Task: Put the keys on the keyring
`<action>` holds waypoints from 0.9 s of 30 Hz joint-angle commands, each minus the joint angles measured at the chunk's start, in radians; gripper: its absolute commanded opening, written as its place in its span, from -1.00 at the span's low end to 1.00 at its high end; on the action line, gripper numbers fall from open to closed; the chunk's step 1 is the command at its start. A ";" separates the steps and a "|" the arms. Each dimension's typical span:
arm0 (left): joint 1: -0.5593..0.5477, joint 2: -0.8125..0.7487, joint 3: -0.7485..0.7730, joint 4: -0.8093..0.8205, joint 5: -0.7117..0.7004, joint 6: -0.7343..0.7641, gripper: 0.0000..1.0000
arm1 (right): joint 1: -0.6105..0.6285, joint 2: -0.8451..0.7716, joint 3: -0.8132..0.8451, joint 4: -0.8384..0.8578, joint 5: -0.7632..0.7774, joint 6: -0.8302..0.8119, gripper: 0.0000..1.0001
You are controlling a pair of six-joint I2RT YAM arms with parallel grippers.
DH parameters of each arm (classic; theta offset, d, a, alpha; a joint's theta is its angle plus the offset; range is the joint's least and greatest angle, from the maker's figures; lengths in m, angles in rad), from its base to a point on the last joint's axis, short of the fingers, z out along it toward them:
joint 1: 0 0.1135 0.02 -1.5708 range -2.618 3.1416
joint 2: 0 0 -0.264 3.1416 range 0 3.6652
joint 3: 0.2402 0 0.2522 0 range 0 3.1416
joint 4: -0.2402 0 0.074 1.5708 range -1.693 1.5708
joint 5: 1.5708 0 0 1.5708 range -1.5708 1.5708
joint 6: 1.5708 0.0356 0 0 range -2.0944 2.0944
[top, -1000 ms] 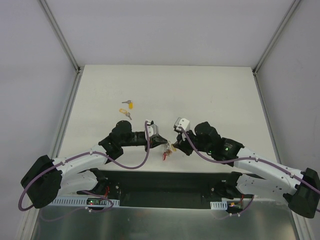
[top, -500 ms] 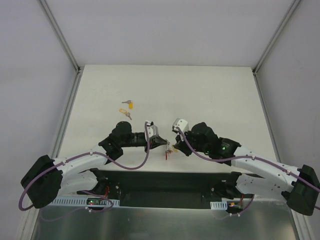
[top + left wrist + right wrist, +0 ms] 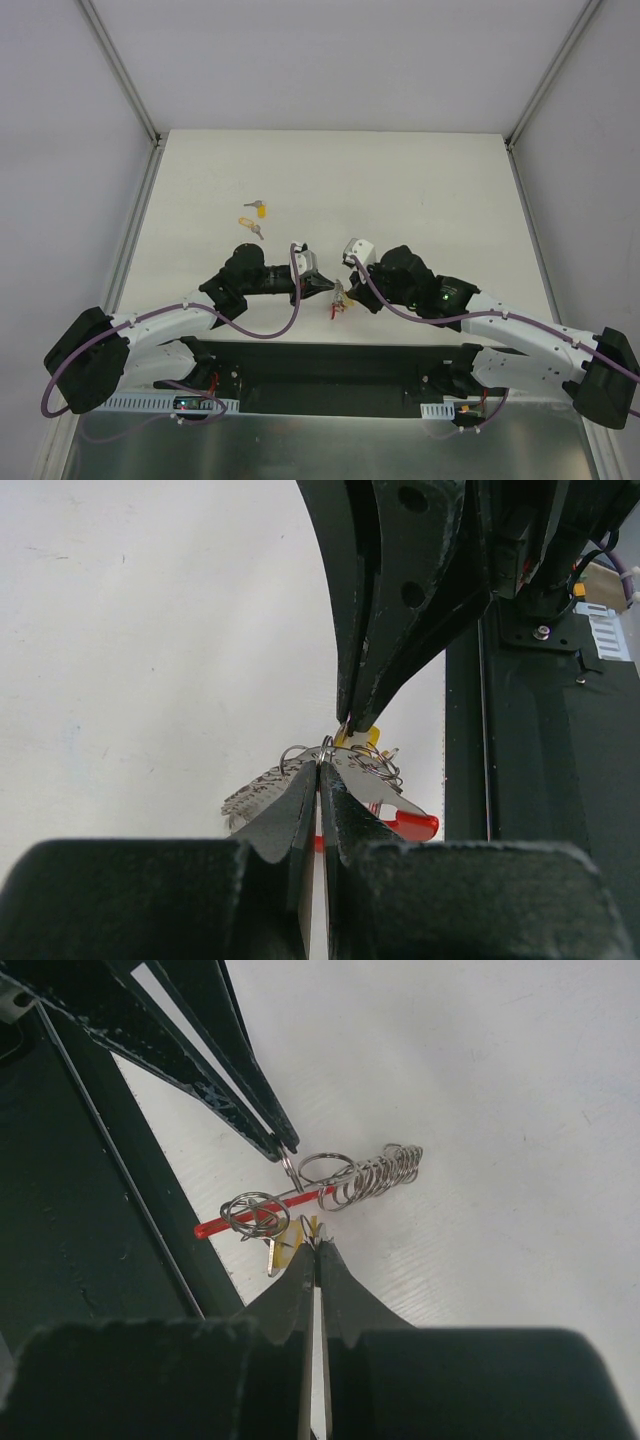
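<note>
From above, the left gripper [image 3: 326,288] and right gripper [image 3: 346,291] meet tip to tip close to the counter's [image 3: 420,190] near edge, about midway along it. The keyring [image 3: 337,303] is pinched between them. Two loose keys [image 3: 254,218] lie toward the left edge, well apart from the work. There is plenty of bare surface toward the far and right edges, but the dark base strip sits just in front of the grippers.

In the left wrist view, the left jaws are clenched on a wire loop of the keyring, I'd guess to steady it. The right fingers [image 3: 380,630] drop in from above onto a yellow-headed key [image 3: 362,738]. The red clip [image 3: 412,827] sits right beside the dark strip.

In the right wrist view, the right jaws are pressed tight on that key's yellow head, seemingly feeding it toward the loop. The ribbed strap [image 3: 378,1173] trails out over open counter.
</note>
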 commanded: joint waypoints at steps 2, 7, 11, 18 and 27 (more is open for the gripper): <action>0.010 -0.009 -0.002 0.056 0.039 -0.008 -1.00 | 0.010 0.006 0.053 0.011 0.019 0.007 -0.97; 0.010 -0.015 -0.001 0.057 0.047 -0.011 -1.00 | 0.014 0.007 0.062 0.014 0.030 0.000 -0.98; 0.010 -0.019 -0.001 0.057 0.048 -0.013 -1.00 | 0.014 0.010 0.072 0.013 0.036 -0.007 -0.98; 0.010 -0.026 0.001 0.055 0.050 -0.013 -1.00 | 0.020 0.014 0.076 0.008 0.036 -0.008 -0.98; 0.010 -0.020 0.009 0.055 0.057 -0.019 -1.00 | 0.025 0.012 0.081 0.007 0.033 -0.020 -0.97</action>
